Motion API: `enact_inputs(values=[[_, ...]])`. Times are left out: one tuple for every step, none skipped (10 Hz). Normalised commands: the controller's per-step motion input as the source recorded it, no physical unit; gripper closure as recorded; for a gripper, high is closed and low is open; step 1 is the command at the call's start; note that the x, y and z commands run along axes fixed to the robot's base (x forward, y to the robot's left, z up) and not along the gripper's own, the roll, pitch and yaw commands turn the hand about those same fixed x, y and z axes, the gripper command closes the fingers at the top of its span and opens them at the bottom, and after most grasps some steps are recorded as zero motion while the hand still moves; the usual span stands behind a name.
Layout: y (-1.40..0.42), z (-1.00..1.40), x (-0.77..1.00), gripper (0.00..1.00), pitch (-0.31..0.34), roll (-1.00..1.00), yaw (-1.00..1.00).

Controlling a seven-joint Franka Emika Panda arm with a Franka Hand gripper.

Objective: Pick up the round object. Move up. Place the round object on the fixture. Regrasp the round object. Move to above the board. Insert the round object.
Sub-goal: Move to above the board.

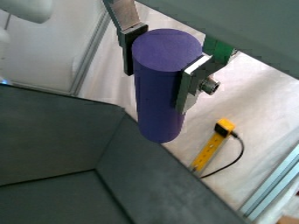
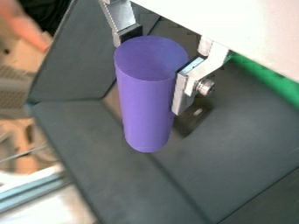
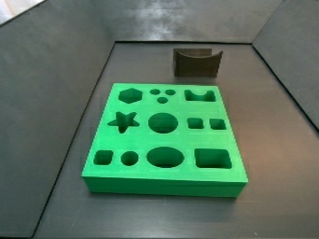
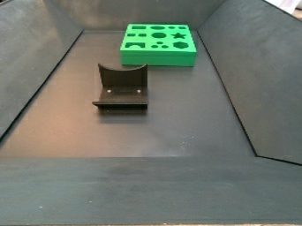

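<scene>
In both wrist views the claw (image 1: 162, 63) is clamped on the round object (image 1: 162, 83), a purple cylinder peg gripped near its upper end between the silver fingers (image 2: 193, 80). Neither side view shows claw or peg. There the green board (image 3: 162, 138) lies on the dark floor (image 4: 154, 128), the fixture (image 4: 120, 86) well apart from it.

The tool (image 1: 162, 59) has flat silver plate fingers (image 1: 193, 80) with dark pads (one plate has a chunky silver bolt (image 1: 209, 86)), seen above the bin.
</scene>
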Motion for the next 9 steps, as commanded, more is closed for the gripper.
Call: enact_inputs(values=[[-1.00, -0.25, -0.45, 1.00, -0.084, -1.00, -0.15], [-1.00, -0.25, -0.46, 1.00, -0.084, -1.00, -0.16], [-1.00, -0.25, -0.47, 1.00, -0.079, -1.00, -0.16], [-1.00, -0.25, -0.49, 1.00, -0.063, -1.00, -0.17], [-1.00, -0.25, -0.50, 1.00, -0.059, -1.00, -0.18], [-0.82, -0.20, -0.43, 1.00, -0.055, -1.00, -0.18], [-0.44, -0.11, -0.27, 1.00, -0.045, -1.00, -0.17], [-0.15, -0.04, -0.14, 1.00, -0.034, -0.99, -0.16], [-0.09, -0.03, -0.11, 1.00, -0.028, -0.84, -0.13]])
